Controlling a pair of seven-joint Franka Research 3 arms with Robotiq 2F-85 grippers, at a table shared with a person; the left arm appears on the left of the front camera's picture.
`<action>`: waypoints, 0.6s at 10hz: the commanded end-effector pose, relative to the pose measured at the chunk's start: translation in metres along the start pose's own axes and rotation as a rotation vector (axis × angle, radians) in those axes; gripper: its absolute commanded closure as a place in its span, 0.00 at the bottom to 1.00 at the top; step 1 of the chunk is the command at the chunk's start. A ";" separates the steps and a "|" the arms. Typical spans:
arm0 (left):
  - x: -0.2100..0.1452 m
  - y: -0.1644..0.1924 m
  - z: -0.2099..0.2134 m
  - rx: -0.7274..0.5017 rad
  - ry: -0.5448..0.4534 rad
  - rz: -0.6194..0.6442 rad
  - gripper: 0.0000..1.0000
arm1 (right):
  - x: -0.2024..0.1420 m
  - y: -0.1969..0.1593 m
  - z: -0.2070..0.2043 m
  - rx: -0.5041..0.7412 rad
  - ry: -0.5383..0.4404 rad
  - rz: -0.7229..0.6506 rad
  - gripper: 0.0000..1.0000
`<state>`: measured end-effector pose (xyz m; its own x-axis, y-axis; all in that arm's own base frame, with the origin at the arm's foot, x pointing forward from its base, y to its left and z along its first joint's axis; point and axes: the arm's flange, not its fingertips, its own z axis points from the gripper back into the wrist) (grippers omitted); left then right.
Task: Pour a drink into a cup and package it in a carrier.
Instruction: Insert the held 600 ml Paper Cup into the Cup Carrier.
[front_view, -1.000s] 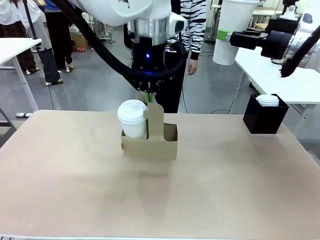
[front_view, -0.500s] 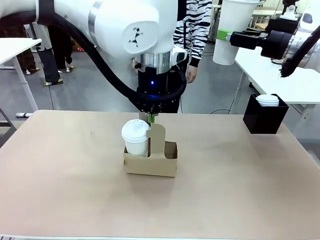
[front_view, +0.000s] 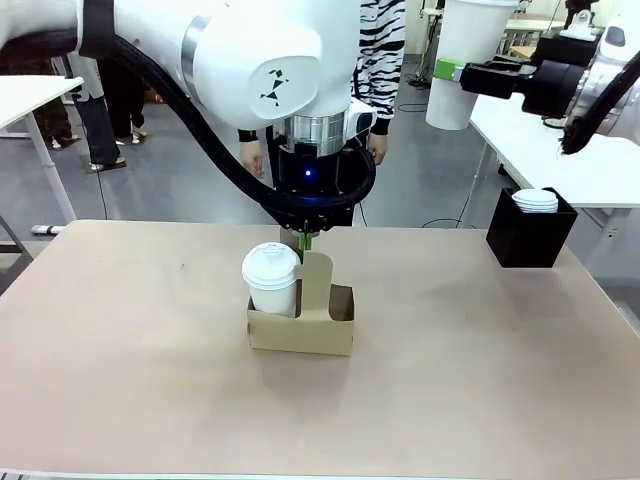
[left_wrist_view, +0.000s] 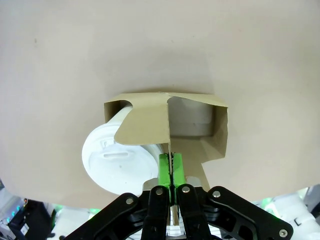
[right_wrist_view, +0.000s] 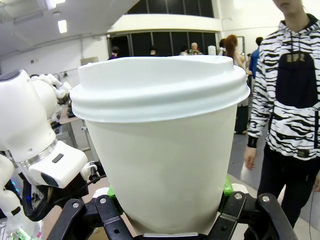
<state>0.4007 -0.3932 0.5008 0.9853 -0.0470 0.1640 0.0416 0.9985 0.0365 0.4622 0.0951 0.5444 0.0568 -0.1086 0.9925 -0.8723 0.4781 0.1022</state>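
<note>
The brown cardboard carrier (front_view: 300, 322) rests on the table's middle, a white lidded cup (front_view: 270, 276) in its left hole. My left gripper (front_view: 306, 240) hangs straight above, shut on the tall handle tab. In the left wrist view the green pads (left_wrist_view: 164, 169) pinch that tab's edge, with the carrier (left_wrist_view: 210, 135) and cup lid (left_wrist_view: 114, 160) below. My right gripper (front_view: 450, 70), high at the far right, is shut on a second white lidded cup (front_view: 466, 55); the right wrist view has this cup (right_wrist_view: 160, 135) between the fingers (right_wrist_view: 111, 195). The jug with the dark drink is out of view.
A black open-topped box (front_view: 530, 238) holding white lids stands at the table's (front_view: 150, 380) far right corner. A person in a zebra-striped top (front_view: 385, 50) stands beyond the far edge, behind my left arm. A white side table (front_view: 590, 170) is at the right.
My left arm has come down and set the carrier, with its cup, onto the table; a second ago it hung just above the surface. The right arm has not moved.
</note>
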 end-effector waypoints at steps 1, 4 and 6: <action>0.000 0.002 -0.002 -0.003 0.009 0.000 0.98 | 0.004 -0.001 -0.002 0.006 -0.014 0.020 0.20; 0.001 0.000 0.000 0.000 0.000 0.001 0.39 | 0.004 -0.001 -0.002 0.006 -0.014 0.020 0.20; 0.006 0.016 0.025 -0.075 0.034 -0.006 0.00 | 0.004 -0.001 -0.002 0.006 -0.014 0.020 0.20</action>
<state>0.4051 -0.3905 0.5119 0.9866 -0.0383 0.1587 0.0379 0.9993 0.0055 0.4622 0.0951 0.5444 0.0568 -0.1086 0.9925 -0.8723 0.4781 0.1022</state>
